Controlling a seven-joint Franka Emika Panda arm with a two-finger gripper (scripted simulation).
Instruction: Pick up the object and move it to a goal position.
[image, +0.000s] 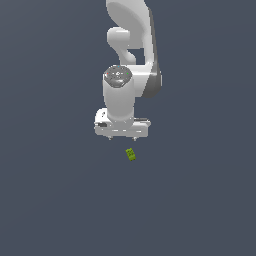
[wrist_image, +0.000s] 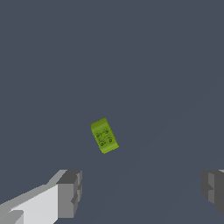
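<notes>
The object is a tiny lime-green rectangular block (image: 131, 154) with darker studs on its face. It lies on the flat grey ground, just below the white gripper body in the exterior view. In the wrist view the block (wrist_image: 104, 135) lies tilted, ahead of the gap between the fingers. My gripper (wrist_image: 140, 192) is open and empty, with its grey fingertips (wrist_image: 70, 192) spread wide apart. The block is not between them. In the exterior view the fingertips just show under the hand (image: 122, 127).
The white arm (image: 132, 45) rises behind the hand toward the top of the exterior view. The ground is a plain dark grey surface (image: 50, 200) all around the block.
</notes>
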